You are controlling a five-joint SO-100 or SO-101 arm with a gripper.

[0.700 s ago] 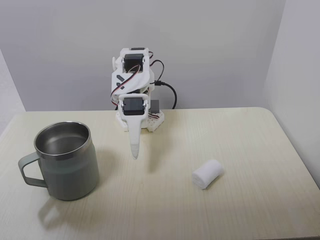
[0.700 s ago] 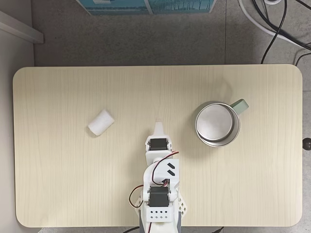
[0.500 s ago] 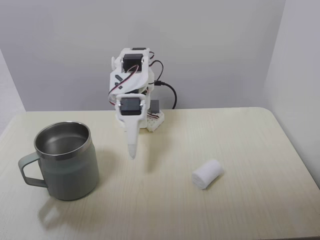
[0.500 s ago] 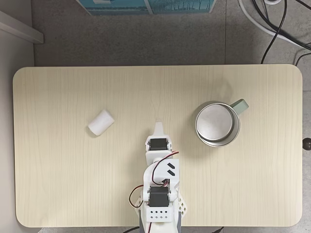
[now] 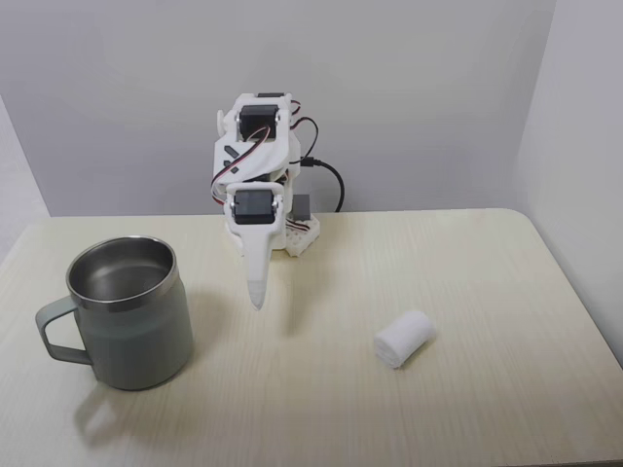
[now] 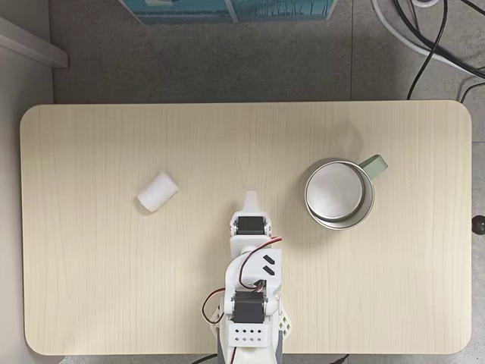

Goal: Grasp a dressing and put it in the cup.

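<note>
The dressing [image 5: 404, 339] [image 6: 158, 190] is a small white roll lying on the table, apart from everything. The cup [image 5: 127, 311] [image 6: 339, 192] is a grey-green metal mug with a steel interior, standing upright and holding nothing. My white gripper [image 5: 255, 295] [image 6: 249, 199] hangs above the table between the two, pointing down, its fingers closed into one point with nothing held. In a fixed view from the front the dressing is to the gripper's right and the cup to its left; from above the sides are swapped.
The arm's base [image 6: 248, 330] is mounted at the table's edge, with black cables [image 5: 326, 180] behind it. A blue box [image 6: 227, 9] lies on the floor beyond the far edge. The light wooden table [image 6: 394, 296] has rounded corners.
The gripper has shifted slightly, its tip staying at about the same height and swinging a touch toward the cup side. Dressing and cup have not moved.
</note>
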